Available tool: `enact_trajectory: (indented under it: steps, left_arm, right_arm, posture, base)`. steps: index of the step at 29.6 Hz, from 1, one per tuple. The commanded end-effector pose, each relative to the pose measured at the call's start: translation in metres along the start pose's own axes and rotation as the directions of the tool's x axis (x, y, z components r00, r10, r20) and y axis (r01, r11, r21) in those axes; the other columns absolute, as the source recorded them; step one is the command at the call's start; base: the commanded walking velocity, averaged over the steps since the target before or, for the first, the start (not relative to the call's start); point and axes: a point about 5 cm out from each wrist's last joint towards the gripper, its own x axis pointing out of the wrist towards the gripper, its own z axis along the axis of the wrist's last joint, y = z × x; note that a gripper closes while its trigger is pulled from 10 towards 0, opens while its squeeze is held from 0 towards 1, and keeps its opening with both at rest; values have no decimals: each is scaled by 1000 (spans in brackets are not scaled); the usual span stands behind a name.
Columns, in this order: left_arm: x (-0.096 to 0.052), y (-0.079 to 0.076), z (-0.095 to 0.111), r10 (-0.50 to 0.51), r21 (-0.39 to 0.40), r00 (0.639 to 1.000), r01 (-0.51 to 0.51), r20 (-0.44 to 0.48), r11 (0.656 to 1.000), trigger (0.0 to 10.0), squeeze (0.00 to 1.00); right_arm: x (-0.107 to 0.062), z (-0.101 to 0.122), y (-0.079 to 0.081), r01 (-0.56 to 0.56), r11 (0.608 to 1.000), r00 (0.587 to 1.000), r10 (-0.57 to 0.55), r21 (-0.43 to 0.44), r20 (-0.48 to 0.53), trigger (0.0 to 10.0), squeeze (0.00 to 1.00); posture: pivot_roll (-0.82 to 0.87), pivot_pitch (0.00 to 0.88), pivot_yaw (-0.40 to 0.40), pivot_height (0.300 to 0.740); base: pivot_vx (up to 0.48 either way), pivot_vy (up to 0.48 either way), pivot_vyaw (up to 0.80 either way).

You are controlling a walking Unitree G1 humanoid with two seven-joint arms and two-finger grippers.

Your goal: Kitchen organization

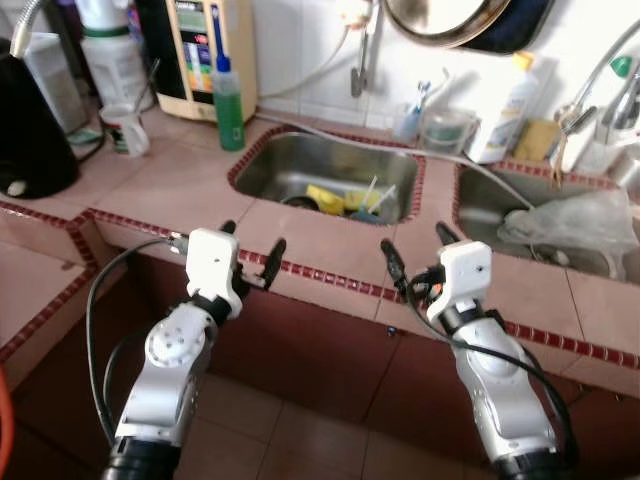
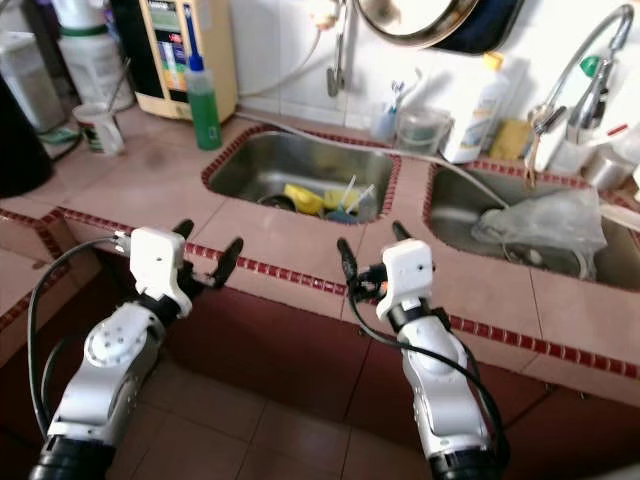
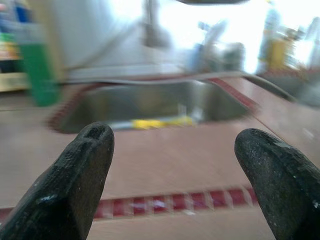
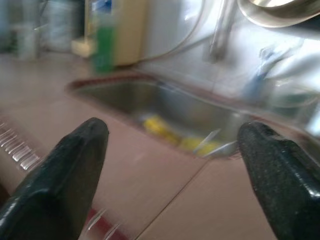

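Note:
A steel sink [image 1: 290, 165] is set in the pink tiled counter [image 1: 170, 185] ahead of me. Yellow items [image 1: 330, 198] and other small pieces lie in its basin. A second sink [image 1: 500, 205] to the right holds a clear plastic bag [image 1: 580, 218]. My left gripper [image 1: 252, 248] hovers open over the counter's front edge, left of the first sink's middle. My right gripper [image 1: 418, 245] is open too, at the front edge between the two sinks. Neither holds anything. In the wrist views the black fingers [image 3: 75, 185] [image 4: 65, 175] frame the first sink.
A green bottle [image 1: 228, 100] stands left of the sink, with a cup [image 1: 125, 130], a water purifier [image 1: 205, 50] and a black appliance [image 1: 30, 130] further left. A white bottle [image 1: 505, 105], a container [image 1: 447, 128] and taps [image 1: 590, 90] line the back. Brown floor tiles [image 1: 310, 430] lie below.

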Motion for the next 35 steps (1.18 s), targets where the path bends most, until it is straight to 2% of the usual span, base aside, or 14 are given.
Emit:
enact_trajectory:
  steps: [1, 7, 11, 15, 16, 17, 19, 20, 22, 26, 27, 30, 34, 35]
  left_arm:
    - [-6, -4, -11, -65, -4, 998, 65, -22, 998, 10000, 0]
    - [-16, -11, -23, -217, -68, 976, 215, -29, 974, 10000, 0]
    - [-25, -18, -26, -305, -55, 952, 304, -4, 951, 10000, 0]
    - [-32, -22, -30, -348, -44, 937, 348, 1, 936, 10000, 0]
    - [-41, -31, -38, -414, 40, 910, 415, -35, 909, 10000, 0]
    - [-45, -34, -42, -433, 55, 900, 435, -53, 899, 10000, 0]
    - [-50, -37, -49, -442, 41, 894, 445, -78, 894, 10000, 0]
    - [-58, -39, -64, -448, 17, 883, 455, -136, 891, 10000, 0]
    - [-64, -39, -78, -443, -14, 876, 449, -191, 894, 10000, 0]
    - [-73, -38, -101, -423, -67, 862, 422, -279, 904, 10000, 0]
    - [-75, -35, -113, -377, -121, 867, 357, -326, 926, 10000, 0]
    - [-75, -32, -125, -319, -160, 867, 278, -383, 947, 10000, 0]
    - [-79, -28, -148, -171, -209, 837, 70, -519, 975, 10000, 0]
    - [-79, -28, -148, -171, -209, 837, 70, -519, 975, 10000, 0]
  right_arm:
    - [-3, -9, 10, -115, 993, 992, 116, 28, -38, 10000, 0]
    - [-12, -17, 29, -368, 927, 923, 374, 78, -94, 10000, 0]
    - [-26, -25, 39, -540, 831, 818, 556, 136, -149, 10000, 0]
    - [-34, -33, 39, -589, 787, 766, 616, 182, -183, 10000, 0]
    - [-38, -42, 38, -591, 769, 744, 636, 244, -203, 10000, 0]
    - [-39, -46, 37, -592, 763, 735, 643, 259, -215, 9059, 0]
    - [-41, -52, 37, -593, 753, 718, 655, 286, -234, 9333, 0]
    - [-42, -60, 34, -556, 745, 715, 655, 369, -244, 10000, 0]
    - [-40, -68, 31, -503, 752, 730, 634, 426, -257, 10000, 0]
    - [-39, -85, 24, -426, 793, 745, 580, 435, -329, 10000, 0]
    - [-40, -97, 22, -349, 822, 760, 529, 450, -376, 10000, 0]
    - [-44, -110, 21, -260, 856, 768, 464, 446, -442, 10000, 0]
    - [-65, -137, 24, -69, 906, 730, 331, 417, -599, 10000, 0]
    - [-65, -137, 24, -69, 906, 730, 331, 417, -599, 10000, 0]
  posture:
    - [-52, 15, -14, 740]
    - [-29, 65, -37, 740]
    - [-17, 76, -54, 740]
    - [-2, 83, -71, 740]
    - [6, 77, -76, 740]
    - [13, 75, -81, 740]
    - [17, 71, -86, 740]
    - [23, 67, -93, 740]
    - [26, 62, -96, 740]
    - [32, 51, -97, 740]
    - [31, 49, -96, 740]
    - [33, 42, -93, 740]
    - [28, 30, -78, 740]
    - [28, 30, -78, 740]
  base:
    - [0, 0, 0]
    - [0, 0, 0]
    - [0, 0, 0]
    - [0, 0, 0]
    - [0, 0, 0]
    - [0, 0, 0]
    - [0, 0, 0]
    - [0, 0, 0]
    - [0, 0, 0]
    - [0, 0, 0]
    - [0, 0, 0]
    - [0, 0, 0]
    - [0, 0, 0]
    - [0, 0, 0]
